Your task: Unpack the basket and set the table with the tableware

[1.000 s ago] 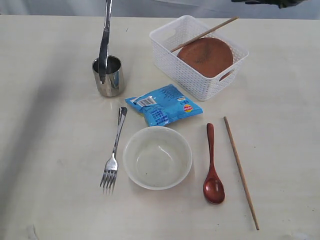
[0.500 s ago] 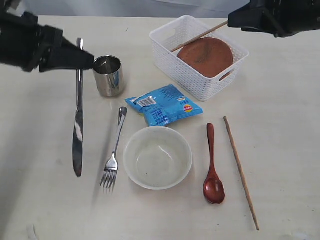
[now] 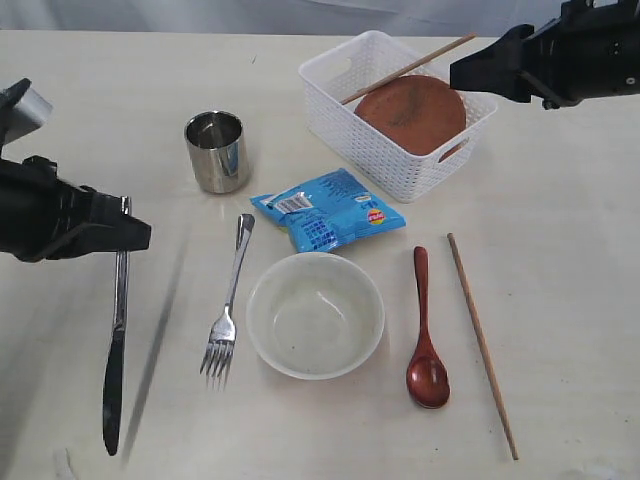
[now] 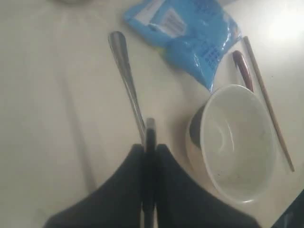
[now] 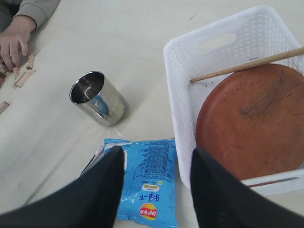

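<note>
The table (image 3: 120, 60) is a broad, pale beige top with faint wood grain, and it fills nearly the whole exterior view. Beyond its far edge runs a narrow grey-white strip (image 3: 300, 14), too blurred to tell wall from cloth. The light is soft and even, and shadows on the tabletop are soft-edged.

The basket (image 3: 368, 150) stands on the table (image 3: 560, 250) at the upper right of the frame. The plate (image 3: 410, 112) lies in it, with one chopstick (image 3: 405, 70) leaning over the plate. The cup (image 3: 217, 152) is upper left. The snack packet (image 3: 328, 210) lies in the middle. Below it sits the bowl (image 3: 315, 315), with the fork (image 3: 230, 300) on its left and the spoon (image 3: 424, 330) on its right. The second chopstick (image 3: 482, 345) lies right of the spoon. The knife (image 3: 116, 350) is lower left, in the left gripper (image 3: 125, 235).
</note>
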`<control>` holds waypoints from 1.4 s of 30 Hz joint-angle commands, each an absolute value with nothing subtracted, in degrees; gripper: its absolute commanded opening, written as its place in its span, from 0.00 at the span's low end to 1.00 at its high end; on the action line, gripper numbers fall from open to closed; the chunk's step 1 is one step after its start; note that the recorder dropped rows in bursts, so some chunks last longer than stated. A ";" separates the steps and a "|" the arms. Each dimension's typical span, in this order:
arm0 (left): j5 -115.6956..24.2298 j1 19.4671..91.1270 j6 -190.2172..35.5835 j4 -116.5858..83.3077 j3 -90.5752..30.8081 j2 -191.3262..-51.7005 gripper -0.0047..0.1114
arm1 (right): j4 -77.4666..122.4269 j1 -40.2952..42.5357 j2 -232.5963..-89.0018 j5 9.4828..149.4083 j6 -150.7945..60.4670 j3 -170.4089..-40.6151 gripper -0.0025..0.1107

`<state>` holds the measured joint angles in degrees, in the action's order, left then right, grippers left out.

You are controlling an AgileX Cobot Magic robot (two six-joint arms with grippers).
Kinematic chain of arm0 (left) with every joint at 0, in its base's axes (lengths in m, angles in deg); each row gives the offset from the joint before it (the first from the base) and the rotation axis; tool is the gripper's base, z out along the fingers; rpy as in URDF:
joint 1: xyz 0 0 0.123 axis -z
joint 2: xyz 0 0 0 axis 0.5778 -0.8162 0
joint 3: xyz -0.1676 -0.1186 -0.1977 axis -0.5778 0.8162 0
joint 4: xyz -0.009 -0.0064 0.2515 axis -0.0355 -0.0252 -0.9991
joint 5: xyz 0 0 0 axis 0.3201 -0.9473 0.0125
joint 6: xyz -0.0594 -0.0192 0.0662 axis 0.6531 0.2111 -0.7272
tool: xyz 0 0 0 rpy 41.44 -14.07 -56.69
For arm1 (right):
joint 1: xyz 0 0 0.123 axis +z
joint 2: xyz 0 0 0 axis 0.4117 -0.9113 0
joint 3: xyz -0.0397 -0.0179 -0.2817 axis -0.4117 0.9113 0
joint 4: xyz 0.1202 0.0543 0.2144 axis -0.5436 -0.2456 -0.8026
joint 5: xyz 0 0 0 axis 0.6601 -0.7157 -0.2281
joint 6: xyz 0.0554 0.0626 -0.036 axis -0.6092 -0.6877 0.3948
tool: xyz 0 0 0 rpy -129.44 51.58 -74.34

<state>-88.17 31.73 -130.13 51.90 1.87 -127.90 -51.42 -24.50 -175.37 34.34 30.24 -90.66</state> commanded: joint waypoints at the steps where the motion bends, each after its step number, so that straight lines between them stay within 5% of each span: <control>1: -88.21 31.82 -129.46 52.00 -0.56 -130.20 0.04 | -53.18 -24.79 -174.87 34.18 33.34 -90.53 0.40; 19: -93.08 31.82 -134.89 55.18 -15.64 -157.71 0.04 | -53.77 -24.79 -174.87 33.90 32.76 -90.53 0.40; 42: -83.30 31.82 -139.18 63.72 -15.64 -159.99 0.10 | -53.77 -24.79 -174.87 32.64 32.79 -90.53 0.40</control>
